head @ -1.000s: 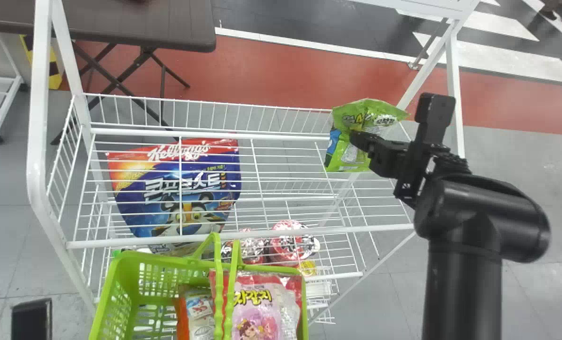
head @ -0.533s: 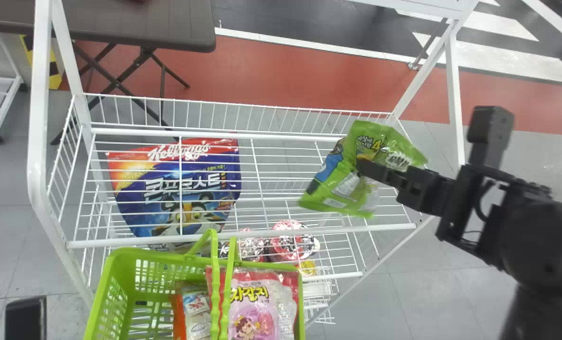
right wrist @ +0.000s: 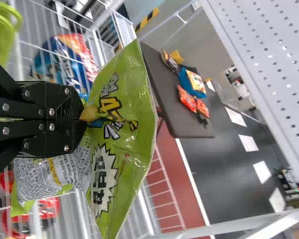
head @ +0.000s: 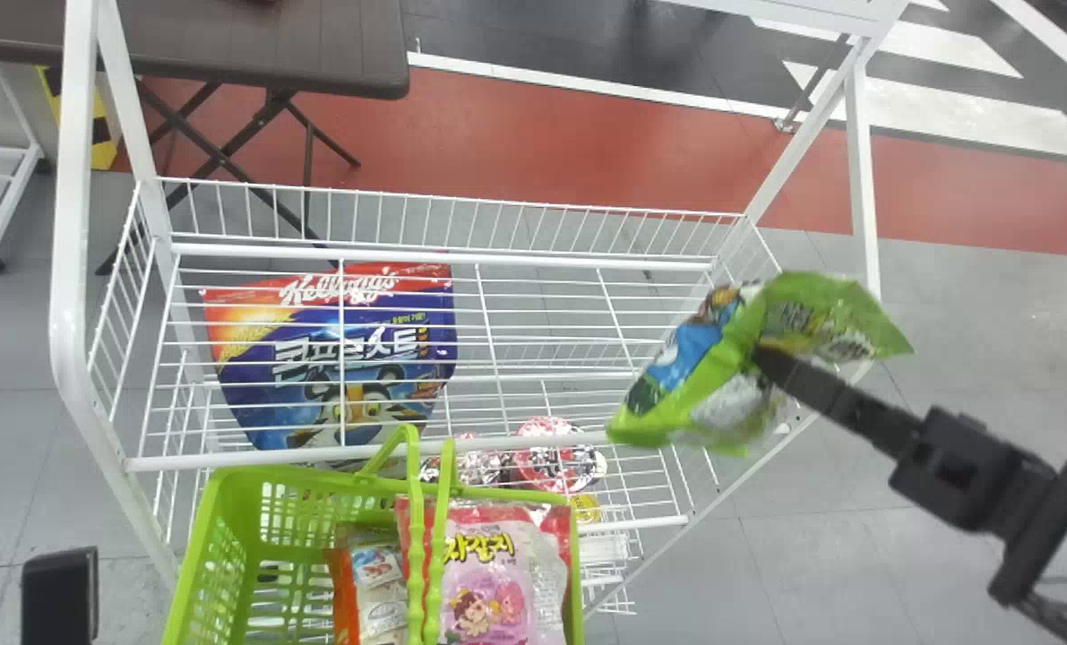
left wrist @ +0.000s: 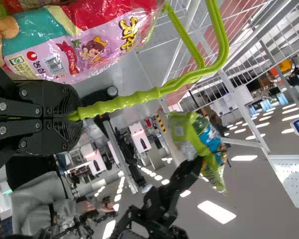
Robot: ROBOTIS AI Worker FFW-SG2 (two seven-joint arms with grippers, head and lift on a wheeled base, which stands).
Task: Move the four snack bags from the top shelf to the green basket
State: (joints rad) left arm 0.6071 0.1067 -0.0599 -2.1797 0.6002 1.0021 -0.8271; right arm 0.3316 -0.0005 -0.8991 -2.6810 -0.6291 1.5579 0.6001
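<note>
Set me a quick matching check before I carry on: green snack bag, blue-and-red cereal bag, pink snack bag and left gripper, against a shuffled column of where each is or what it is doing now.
1. Green snack bag
2. Blue-and-red cereal bag
3. Pink snack bag
4. Left gripper

A. In the green basket
B. Closed on the basket's handle
C. In the white wire rack, toward its left side
D. Held by the right gripper

Pairs: 1-D, 2-C, 3-A, 4-B
</note>
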